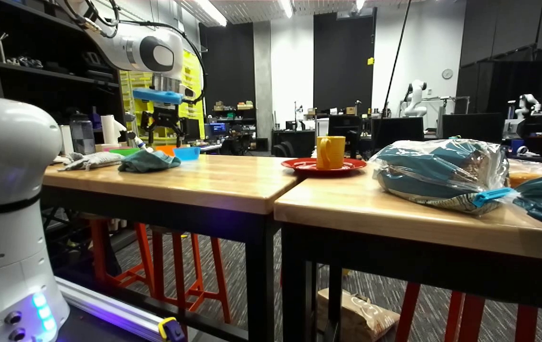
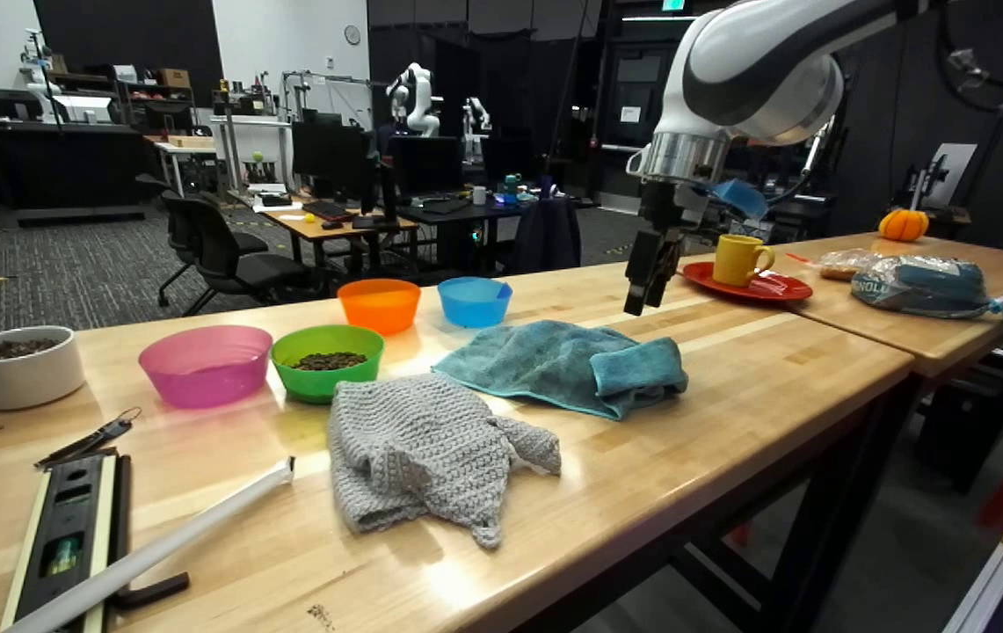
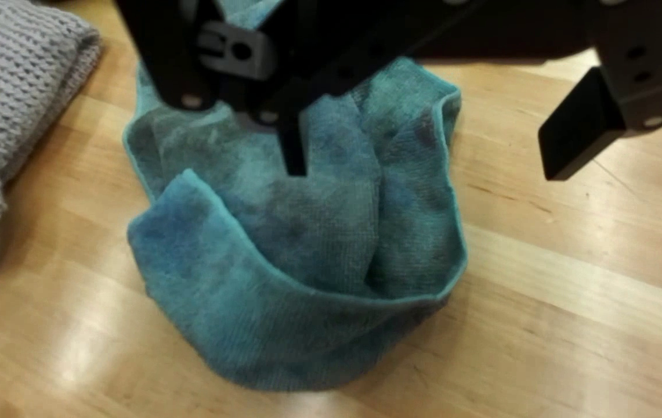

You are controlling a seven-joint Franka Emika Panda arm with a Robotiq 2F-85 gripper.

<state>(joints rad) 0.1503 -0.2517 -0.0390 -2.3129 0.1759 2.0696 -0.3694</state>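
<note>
My gripper (image 3: 432, 154) is open and empty, with its two fingers wide apart. It also shows in both exterior views (image 1: 164, 137) (image 2: 647, 290), above the table. A crumpled teal cloth (image 3: 284, 331) lies below it. One finger shows over the cloth and the other over bare wood beside it in the wrist view; they look apart from it. The cloth also shows in both exterior views (image 1: 149, 162) (image 2: 536, 365). A grey knitted cloth (image 2: 431, 448) lies beside the teal one and shows at the left of the wrist view (image 3: 11, 81).
Orange (image 2: 378, 308), blue (image 2: 475, 305), pink (image 2: 207, 374) and green (image 2: 325, 385) bowls stand behind the cloths. The green one holds brown pellets. A yellow mug (image 2: 732, 264) stands on a red plate (image 2: 787, 290) near the table joint. Bagged bread (image 2: 919, 286) lies beyond. A level (image 2: 66, 519) lies in front.
</note>
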